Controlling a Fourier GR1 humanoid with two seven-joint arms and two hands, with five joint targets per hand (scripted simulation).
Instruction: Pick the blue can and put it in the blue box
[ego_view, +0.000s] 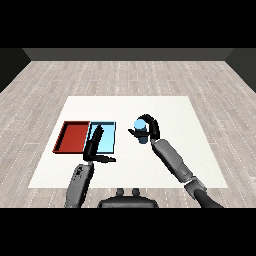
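From where I stand, the right hand (148, 126) has its fingers and thumb curled round the blue can (141, 128), right of the trays and about mid-table; I can't tell whether the can is resting on the white table (175, 115) or just clear of it. The blue box (108, 143) lies to the left of it, apart, with the red tray (72, 136) touching its far-left side. The left hand (96, 144) hangs over the near part of the blue box, fingers straight and relaxed, holding nothing.

The can looks small, stiff and light, I'd say, with a smooth round wall that could slide or twist in the fingers. Wrapping round its middle, as the hand does, seems the sensible hold, keeping it upright. Moving it left, I'd worry about the left hand sitting in the way over the box, and about the low rim catching the can's base
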